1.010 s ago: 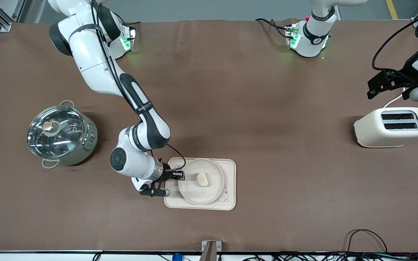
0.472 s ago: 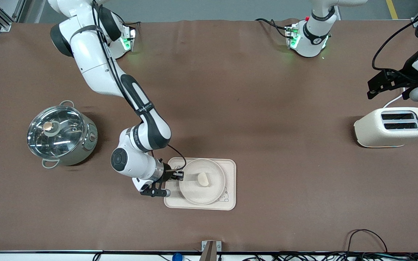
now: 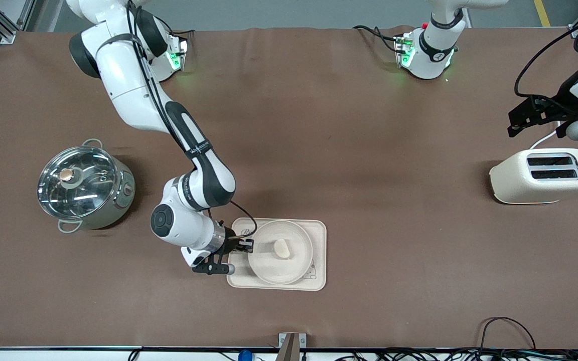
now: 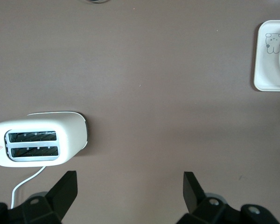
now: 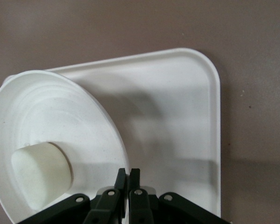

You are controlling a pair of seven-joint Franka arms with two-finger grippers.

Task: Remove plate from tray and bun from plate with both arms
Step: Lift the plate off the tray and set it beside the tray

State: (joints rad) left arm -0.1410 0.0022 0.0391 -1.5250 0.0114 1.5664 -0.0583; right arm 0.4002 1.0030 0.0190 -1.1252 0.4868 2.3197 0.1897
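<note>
The round cream-white plate [image 3: 280,265] rests on the rectangular cream tray [image 3: 319,235], with the pale bun [image 3: 281,248] lying in it. My right gripper [image 3: 249,245] is shut on the plate's rim at the side toward the right arm's end. In the right wrist view the fingers [image 5: 129,171] pinch the rim of the plate [image 5: 60,116]. The plate looks tilted above the tray [image 5: 177,116], and the bun [image 5: 42,172] sits near the gripper. My left gripper [image 3: 515,128] waits open above the table by the toaster, and its fingertips [image 4: 192,184] stand wide apart.
A cream toaster [image 3: 542,175] stands at the left arm's end and also shows in the left wrist view [image 4: 37,140]. A steel pot with a glass lid [image 3: 84,186] stands at the right arm's end. A corner of the tray with the rabbit drawing [image 4: 266,70] shows in the left wrist view.
The plate with the bun has shifted slightly across the tray toward the left arm's end, held by the right gripper. The left arm has not moved.
</note>
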